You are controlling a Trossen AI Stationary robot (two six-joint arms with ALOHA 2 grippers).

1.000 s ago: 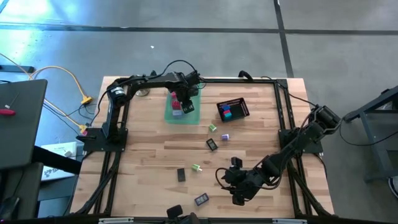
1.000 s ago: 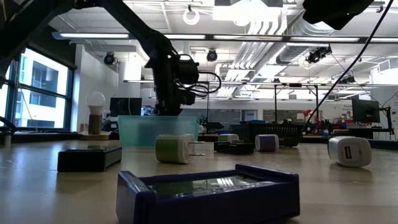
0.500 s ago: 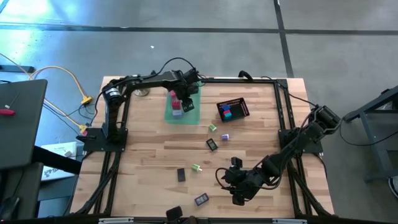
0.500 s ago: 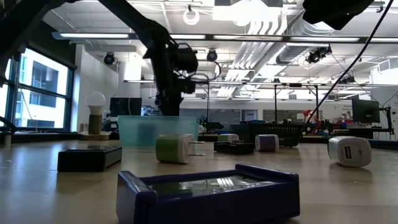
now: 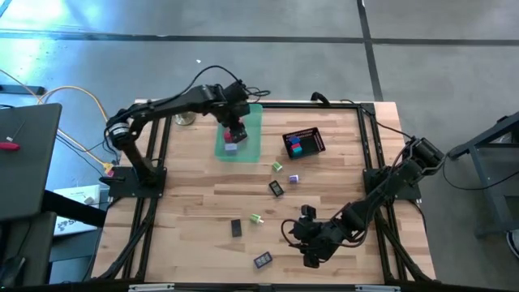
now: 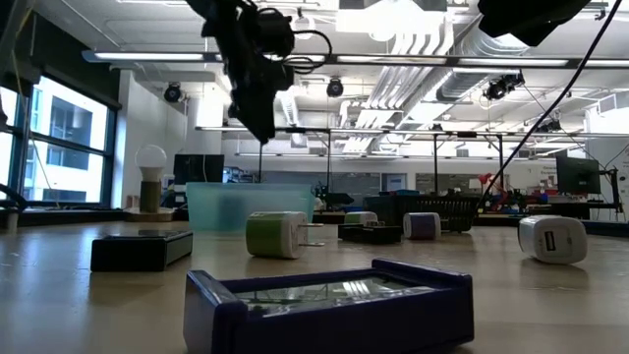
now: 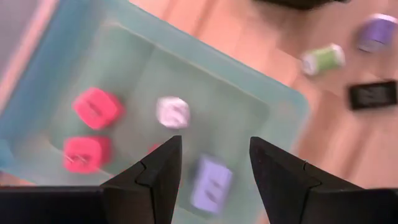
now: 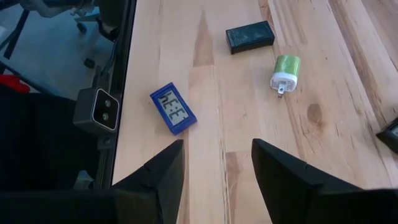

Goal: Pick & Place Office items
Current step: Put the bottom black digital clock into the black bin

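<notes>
My left gripper (image 5: 236,128) hangs open and empty high above the translucent green tray (image 5: 252,118); it also shows in the low view (image 6: 263,128). In the left wrist view (image 7: 211,146) the tray (image 7: 273,99) holds two pink pieces (image 7: 95,107), a pale piece (image 7: 173,112) and a lavender piece (image 7: 210,184). My right gripper (image 5: 310,258) (image 8: 217,149) is open and empty well above the table's near right. A blue piece (image 8: 173,108), a green-and-white piece (image 8: 285,73) and a black piece (image 8: 249,36) lie flat on the wood ahead of it.
The black mesh basket (image 5: 303,143) stands at the far middle with blue and red pieces inside. A green piece (image 5: 277,166), a lavender piece (image 5: 293,178) and a black piece (image 5: 276,188) lie at mid-table. Black frame rails run along the table's edges.
My left gripper has risen from just over the tray to well above it, staying open, and its arm has swung out toward the table's left edge. The pieces in the tray lie where they were.
</notes>
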